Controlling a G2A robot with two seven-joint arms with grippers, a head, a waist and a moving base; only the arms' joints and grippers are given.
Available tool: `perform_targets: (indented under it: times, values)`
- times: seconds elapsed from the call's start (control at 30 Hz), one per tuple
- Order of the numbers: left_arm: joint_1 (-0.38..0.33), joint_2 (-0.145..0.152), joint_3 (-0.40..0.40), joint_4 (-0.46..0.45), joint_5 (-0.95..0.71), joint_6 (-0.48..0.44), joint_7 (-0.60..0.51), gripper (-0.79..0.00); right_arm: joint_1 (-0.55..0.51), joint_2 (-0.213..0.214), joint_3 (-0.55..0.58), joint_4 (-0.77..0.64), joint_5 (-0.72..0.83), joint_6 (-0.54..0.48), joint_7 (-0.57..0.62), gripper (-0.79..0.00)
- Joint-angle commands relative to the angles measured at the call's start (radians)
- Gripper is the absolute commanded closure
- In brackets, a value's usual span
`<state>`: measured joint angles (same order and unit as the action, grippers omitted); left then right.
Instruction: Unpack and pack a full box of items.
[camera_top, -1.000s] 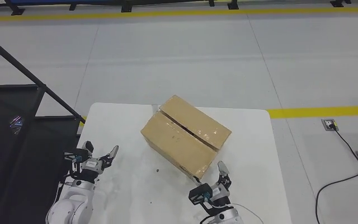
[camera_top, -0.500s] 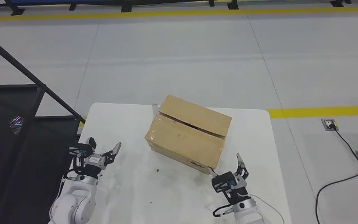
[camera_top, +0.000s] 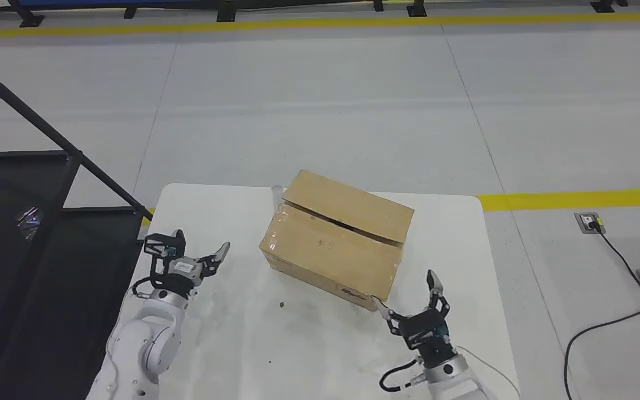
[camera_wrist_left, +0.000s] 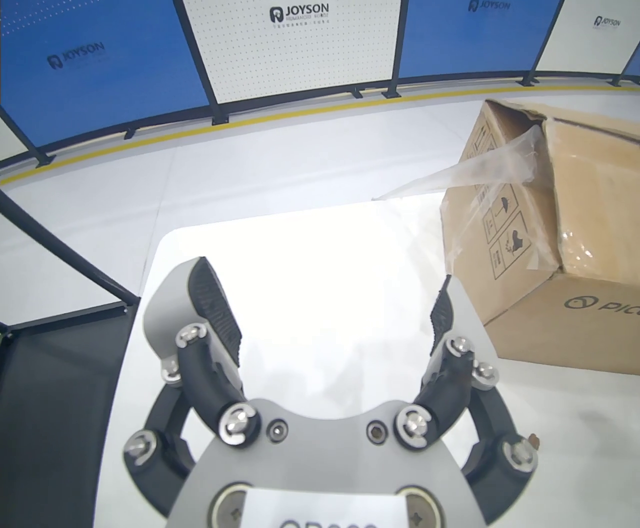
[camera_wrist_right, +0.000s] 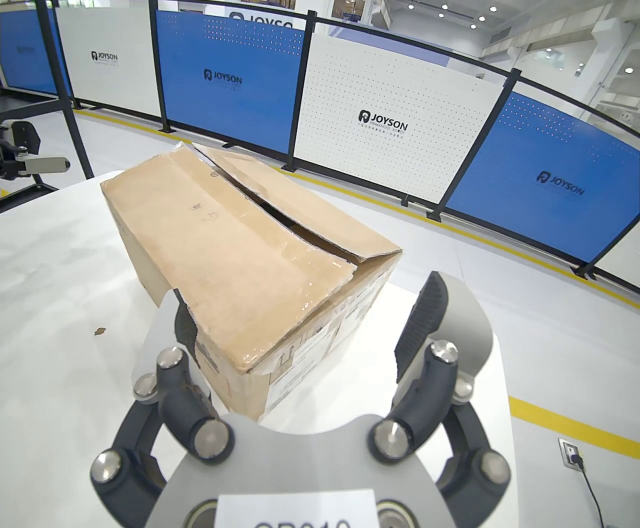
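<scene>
One brown cardboard box (camera_top: 335, 240), rectangular, its top flaps parted and clear tape (camera_wrist_left: 500, 165) peeling from one end, sits toward twelve o'clock on the smooth white bench (camera_top: 240, 340). The left gripper (camera_wrist_left: 322, 280) is at its nine o'clock and the right gripper (camera_wrist_right: 307, 295) at its five o'clock, both with ribbed black fingers (camera_wrist_left: 215, 310) spread wide, holding nothing.

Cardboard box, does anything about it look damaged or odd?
Yes. The cardboard box has its top flaps parted along a ragged seam, and a loose strip of clear tape trails off one upper corner.
</scene>
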<state>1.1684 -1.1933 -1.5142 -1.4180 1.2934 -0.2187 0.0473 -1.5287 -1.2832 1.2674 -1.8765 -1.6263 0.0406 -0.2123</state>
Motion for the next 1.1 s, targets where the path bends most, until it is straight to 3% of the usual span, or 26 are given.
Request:
perform_targets:
  times: [0.0, 0.2, 0.27, 0.33, 0.63, 0.7, 1.07]
  values:
    - [-0.035, -0.002, 0.023, 0.037, 0.01, -0.016, 0.003, -0.785, 0.009, -0.003, 0.014, -0.009, 0.088, 0.0, 0.005, -0.785]
    - [-0.128, -0.011, 0.098, 0.123, 0.071, -0.04, 0.035, -0.785, 0.075, 0.001, 0.14, 0.027, 0.478, -0.2, 0.109, -0.785]
    - [-0.154, -0.016, 0.126, 0.151, 0.088, -0.031, 0.05, -0.785, 0.122, 0.007, 0.187, 0.078, 0.674, -0.346, 0.217, -0.785]
    - [-0.174, -0.02, 0.147, 0.172, 0.089, -0.03, 0.063, -0.785, 0.156, 0.013, 0.22, 0.122, 0.788, -0.42, 0.321, -0.785]
    - [-0.191, -0.029, 0.202, 0.207, 0.121, -0.04, 0.106, -0.785, 0.156, 0.013, 0.214, 0.121, 0.788, -0.41, 0.334, -0.785]
    - [-0.183, -0.03, 0.207, 0.201, 0.125, -0.042, 0.115, -0.785, 0.171, 0.015, 0.219, 0.132, 0.848, -0.434, 0.367, -0.785]
    - [-0.124, -0.026, 0.204, 0.143, 0.137, -0.057, 0.136, -0.785, 0.354, 0.041, 0.272, 0.318, 1.286, -0.543, 0.814, -0.785]
